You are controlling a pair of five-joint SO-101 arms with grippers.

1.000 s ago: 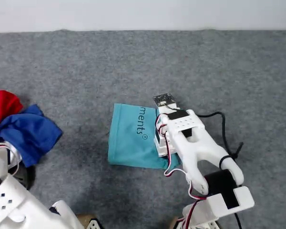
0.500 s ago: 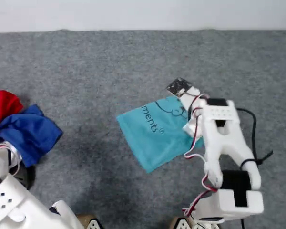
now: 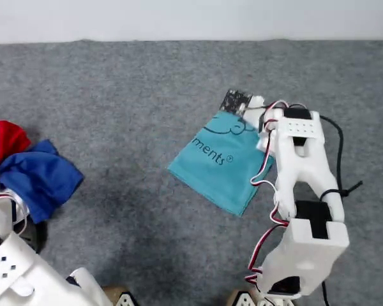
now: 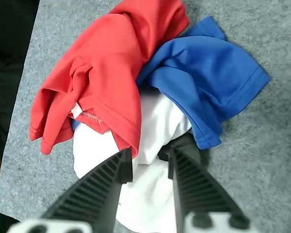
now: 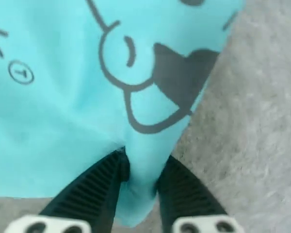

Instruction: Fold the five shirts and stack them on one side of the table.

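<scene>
1. The table [image 3: 115, 83] is covered in grey felt. By my reckoning the job is barely begun: one shirt is folded, four lie unfolded, one of them a dark one partly hidden under the blue, and no stack has been started.

2. The teal shirt [image 3: 220, 162] is the folded one. It lies flat to the right of the table's middle as a tidy rectangle, turned at an angle, with dark lettering and a cartoon drawing facing up. It is well apart from the others.

3. The blue shirt [image 3: 38, 178] sits crumpled at the left edge, hem showing, draped partly over the white one.

4. The red shirt [image 4: 102, 73] is bunched beside the blue one and touching it, and it also overlaps the white.

5. The white shirt [image 4: 150, 194] lies rumpled at the bottom of that heap.

6. The right gripper [image 5: 141, 167] is slightly open around a pinch of the teal shirt's edge near the drawing.

7. The left gripper [image 4: 148, 160] hangs over the heap, jaws a little apart above the white shirt, and I judge it holds nothing.
</scene>
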